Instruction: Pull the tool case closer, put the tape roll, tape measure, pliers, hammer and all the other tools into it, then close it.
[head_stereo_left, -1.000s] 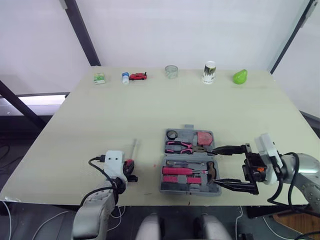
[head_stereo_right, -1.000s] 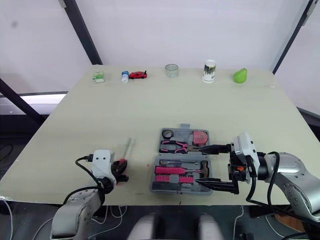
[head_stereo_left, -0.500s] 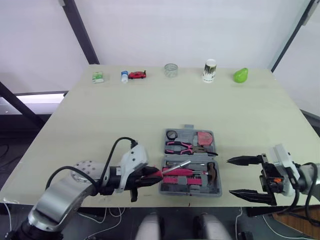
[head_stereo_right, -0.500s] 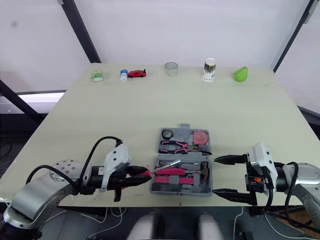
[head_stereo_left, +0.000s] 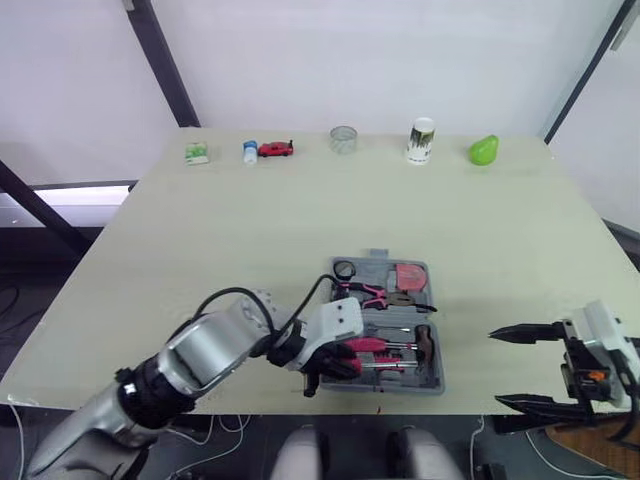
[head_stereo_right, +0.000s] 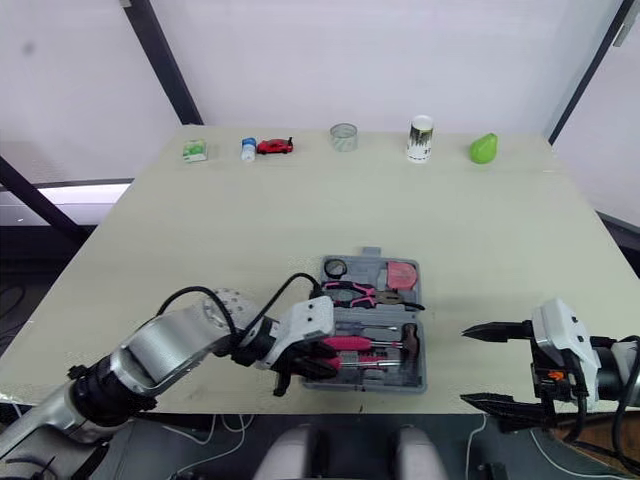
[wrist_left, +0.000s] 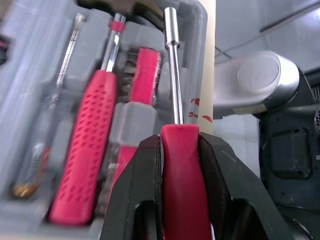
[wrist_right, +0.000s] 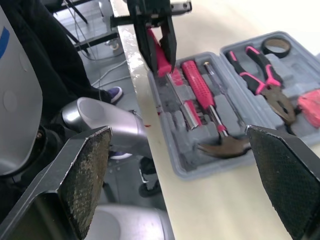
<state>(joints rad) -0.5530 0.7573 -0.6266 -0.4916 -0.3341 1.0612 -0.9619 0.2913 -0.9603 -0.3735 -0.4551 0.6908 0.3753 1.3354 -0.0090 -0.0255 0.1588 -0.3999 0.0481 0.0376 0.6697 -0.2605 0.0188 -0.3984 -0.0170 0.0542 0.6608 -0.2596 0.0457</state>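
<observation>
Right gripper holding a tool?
No, the right gripper is open and empty, off to the side of the tool case.

I stand at a broad, pale beige table (head_stereo_left: 300, 220) that spreads ahead of me from 9 to 3 o'clock. Beyond its far edge, at 12 o'clock, rises a plain white wall (head_stereo_left: 380, 60), evenly lit. A black slanted pole (head_stereo_left: 165, 65) crosses it at 11 o'clock and another black pole (head_stereo_left: 590, 70) at 1 o'clock. At 10 o'clock a dark bar (head_stereo_left: 40, 210) slopes down past a bright strip of light (head_stereo_left: 85, 197), above dark grey floor (head_stereo_left: 25, 290) at 9 o'clock.
</observation>
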